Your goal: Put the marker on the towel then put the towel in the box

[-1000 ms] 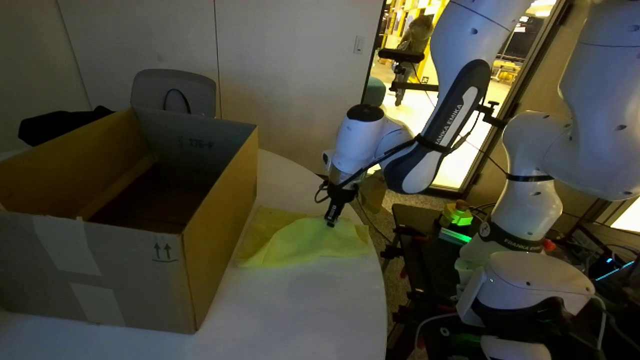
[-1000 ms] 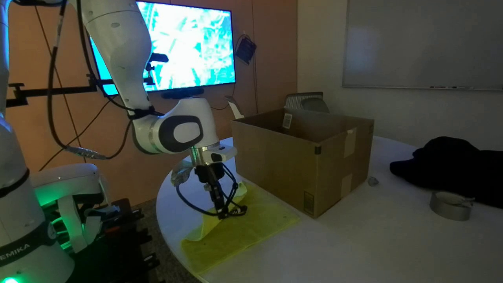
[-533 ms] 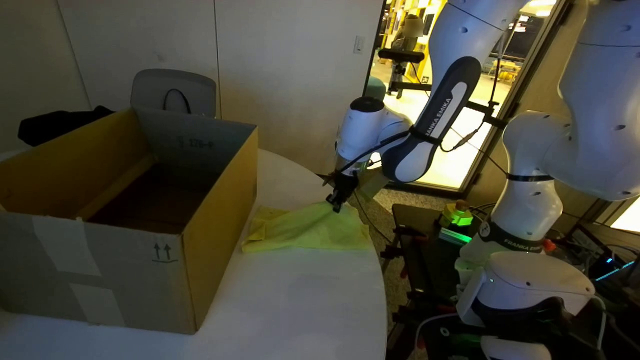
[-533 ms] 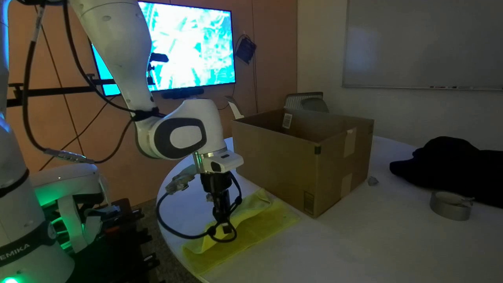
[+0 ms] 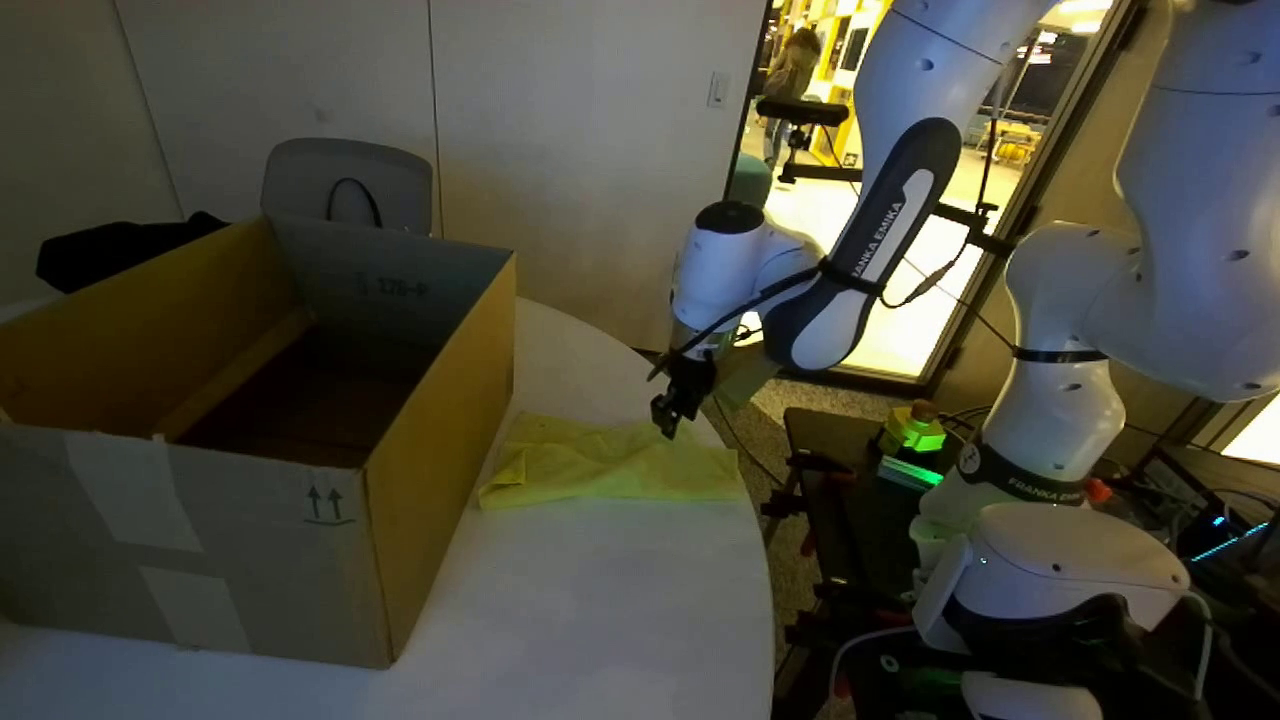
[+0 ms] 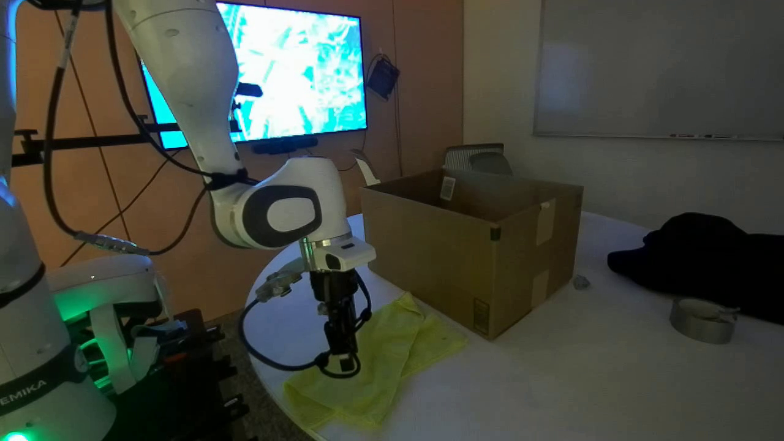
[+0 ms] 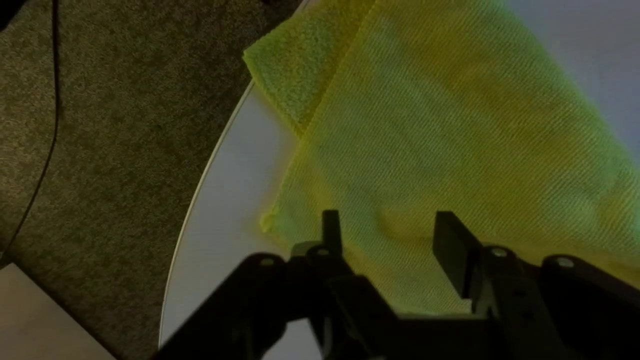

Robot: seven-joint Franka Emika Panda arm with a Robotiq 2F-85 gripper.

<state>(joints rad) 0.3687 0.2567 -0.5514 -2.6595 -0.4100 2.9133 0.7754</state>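
Note:
The yellow-green towel [image 5: 600, 468] lies near the table's edge beside the box, with one part folded over on itself. It shows in both exterior views [image 6: 387, 343] and fills much of the wrist view [image 7: 450, 130]. The brown cardboard box [image 5: 450, 460] stands upright with its top open; it also shows in an exterior view [image 6: 429, 260]. My gripper [image 7: 385, 222] is open, its fingers apart over the towel with nothing between them. It points down at the towel in both exterior views [image 5: 665, 420] [image 6: 344, 361]. The marker is not in view; the fold may hide it.
The round white table [image 5: 600, 600] ends at a curved edge close to the towel. A tape roll [image 6: 702, 321] and a black garment [image 6: 704, 263] lie beyond the box. A grey chair [image 5: 345, 180] stands behind it.
Half a second ago my gripper held up an edge of the towel. Now the fingers are apart, and the lifted part has dropped and lies folded over the rest.

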